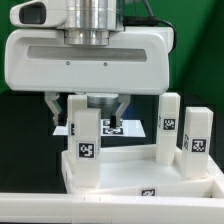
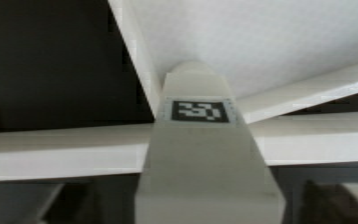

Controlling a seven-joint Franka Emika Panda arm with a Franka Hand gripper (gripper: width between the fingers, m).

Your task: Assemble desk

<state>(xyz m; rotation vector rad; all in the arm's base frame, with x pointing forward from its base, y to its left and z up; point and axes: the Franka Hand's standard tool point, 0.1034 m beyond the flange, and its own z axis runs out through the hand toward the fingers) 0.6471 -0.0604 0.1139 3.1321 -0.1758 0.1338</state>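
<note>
We have our claw point(image 1: 84, 108) open above a white leg point(image 1: 84, 140) upright on the near corner of the tabletop point(image 1: 190, 185), so we judge that next comes gripping and twisting it home.

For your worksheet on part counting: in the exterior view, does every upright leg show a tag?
Yes. All four upright legs, at and, each show a black-and-white tag.

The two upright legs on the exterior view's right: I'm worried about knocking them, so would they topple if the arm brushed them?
Probably not. The nearer leg and the leg behind it are tall, narrow square blocks set into the tabletop's corners, so not likely tippy. Flat sides mean they shouldn't roll. They look like rigid plastic.
</note>
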